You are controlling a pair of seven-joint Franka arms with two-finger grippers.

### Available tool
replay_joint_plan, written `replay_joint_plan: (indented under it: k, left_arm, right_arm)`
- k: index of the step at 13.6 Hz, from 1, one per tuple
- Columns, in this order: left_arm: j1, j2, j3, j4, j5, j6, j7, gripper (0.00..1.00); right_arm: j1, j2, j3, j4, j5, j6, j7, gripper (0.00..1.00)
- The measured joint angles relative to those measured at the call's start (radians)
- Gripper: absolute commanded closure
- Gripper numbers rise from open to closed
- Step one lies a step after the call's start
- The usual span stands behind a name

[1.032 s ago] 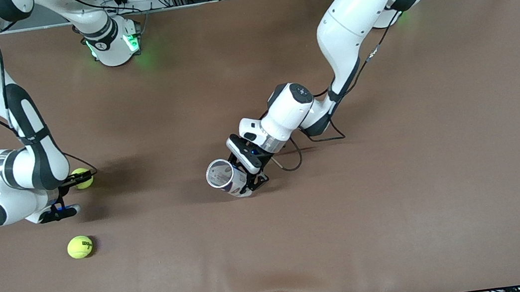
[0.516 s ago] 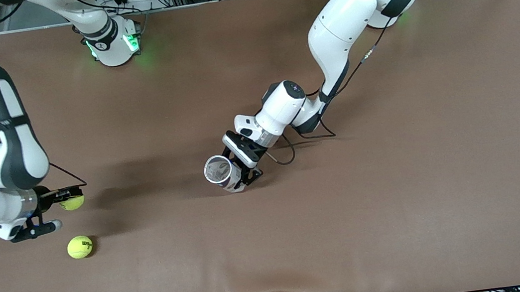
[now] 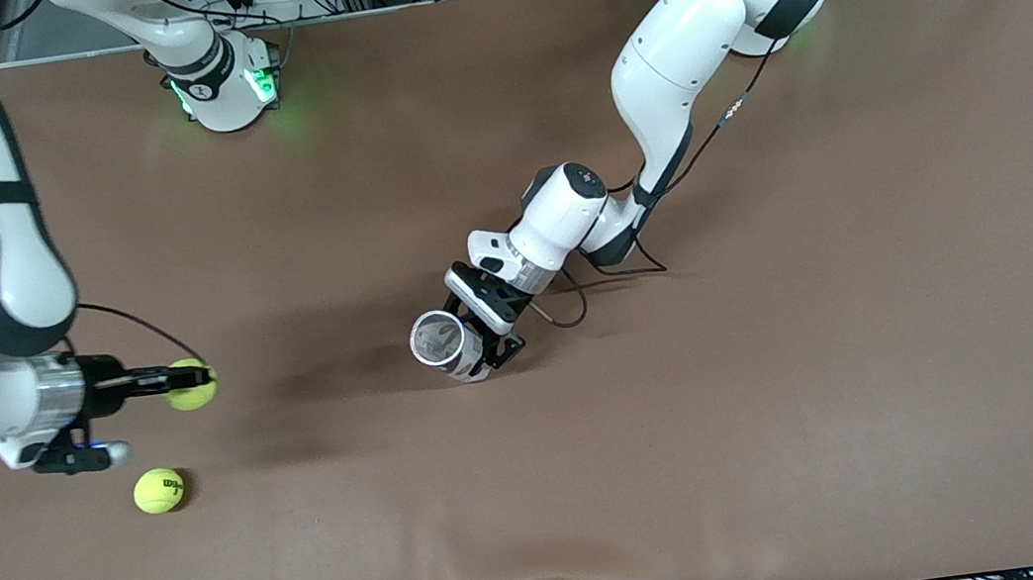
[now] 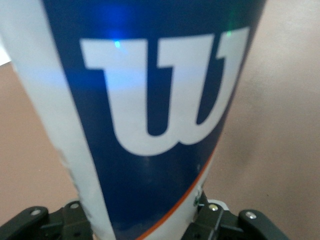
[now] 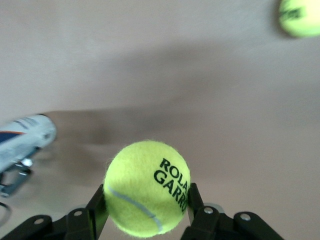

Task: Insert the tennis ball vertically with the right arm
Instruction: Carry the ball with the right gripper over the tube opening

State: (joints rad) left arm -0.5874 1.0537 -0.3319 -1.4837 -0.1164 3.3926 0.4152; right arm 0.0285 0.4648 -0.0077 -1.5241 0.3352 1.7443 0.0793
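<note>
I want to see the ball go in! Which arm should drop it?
The right: its right gripper already holds a tennis ball, while the left gripper holds the can upright.

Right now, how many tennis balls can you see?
2. One tennis ball is gripped in the right gripper, above the table toward the right arm's end. The loose ball lies on the table. The can in the left gripper might hide more.
</note>
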Motion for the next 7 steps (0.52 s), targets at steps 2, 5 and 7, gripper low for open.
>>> replay_joint_plan:
  k: [2,5,7]
  left_arm:
    - [0.000,0.000,0.000,0.000,0.000,0.000,0.000,0.27]
    - [0.000,0.000,0.000,0.000,0.000,0.000,0.000,0.27]
    - [0.000,0.000,0.000,0.000,0.000,0.000,0.000,0.27]
  right_arm:
    - [0.055,0.000,0.001,0.017,0.051,0.001,0.150,0.84]
    - [0.126,0.000,0.003,0.059,0.122,0.001,0.404,0.85]
    - [0.180,0.001,0.003,0.074,0.142,0.007,0.570,0.85]
